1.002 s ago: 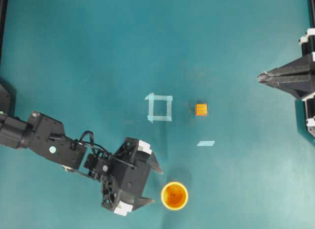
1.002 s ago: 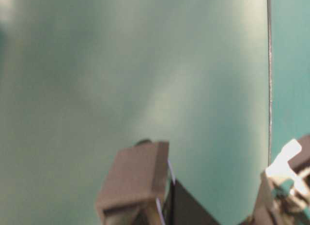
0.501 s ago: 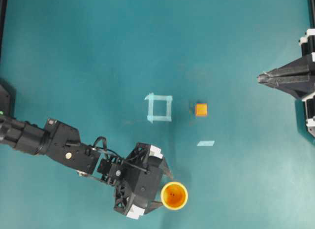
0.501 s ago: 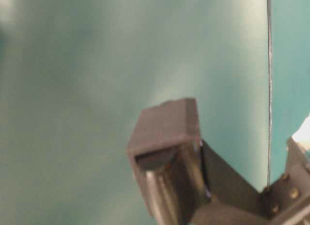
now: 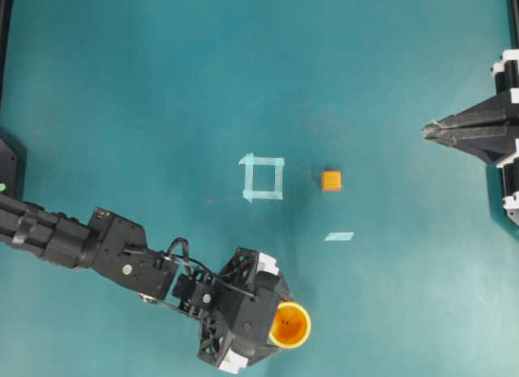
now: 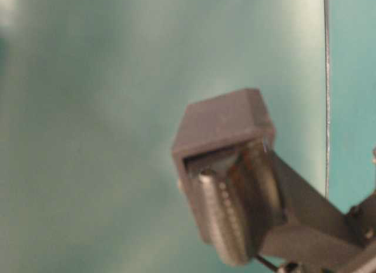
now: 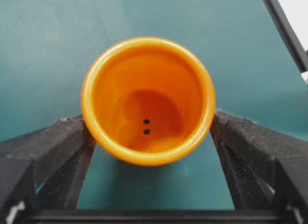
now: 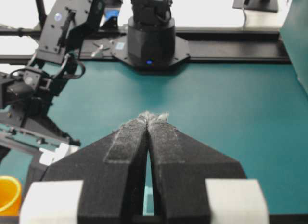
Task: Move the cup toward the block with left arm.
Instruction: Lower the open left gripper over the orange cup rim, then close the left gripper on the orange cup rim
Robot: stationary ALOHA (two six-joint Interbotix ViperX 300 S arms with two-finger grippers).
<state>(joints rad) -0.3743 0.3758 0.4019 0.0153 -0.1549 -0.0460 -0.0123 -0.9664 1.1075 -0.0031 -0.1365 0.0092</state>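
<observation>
Flanking the cup (image 7: pixel 148 99), gripper fingers (image 7: pixel 48 151) show wrist-side and overhead.

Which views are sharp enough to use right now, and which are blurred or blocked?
Overhead: sharp, evenly lit; cup, block and tape square crisp. Left wrist: cup in focus between the left end effector fingers. Table-level: blocked by a blurred dark part, background soft. Right wrist: finger pads fill the lower frame, far window area blown out.
</observation>
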